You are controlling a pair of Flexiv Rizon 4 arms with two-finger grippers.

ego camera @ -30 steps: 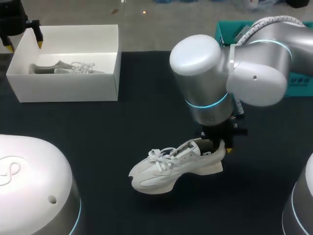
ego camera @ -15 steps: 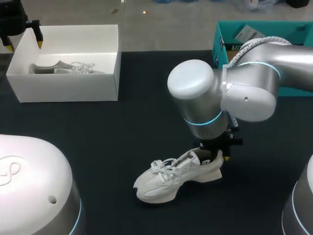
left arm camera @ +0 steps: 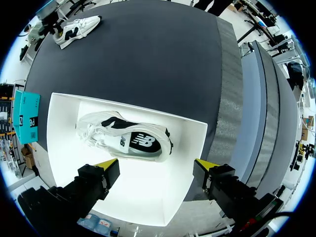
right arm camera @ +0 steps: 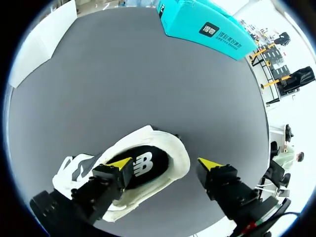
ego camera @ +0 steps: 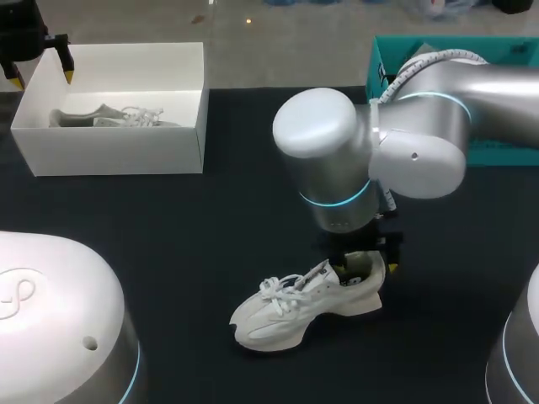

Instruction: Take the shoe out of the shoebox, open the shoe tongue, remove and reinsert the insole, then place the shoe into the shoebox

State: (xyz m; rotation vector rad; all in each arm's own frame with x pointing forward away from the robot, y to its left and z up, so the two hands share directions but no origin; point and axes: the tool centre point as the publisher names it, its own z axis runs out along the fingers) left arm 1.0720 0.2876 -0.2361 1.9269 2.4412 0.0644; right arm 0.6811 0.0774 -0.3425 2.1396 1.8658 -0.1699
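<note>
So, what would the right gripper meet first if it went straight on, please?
Probably the heel of the white shoe: the right gripper stands open astride it, one finger over the insole, the other over the table.

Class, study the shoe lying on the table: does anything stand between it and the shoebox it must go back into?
Nothing lies on the table between the shoe and the shoebox. But another shoe already lies inside the box, and the left gripper hangs open above it.
</note>
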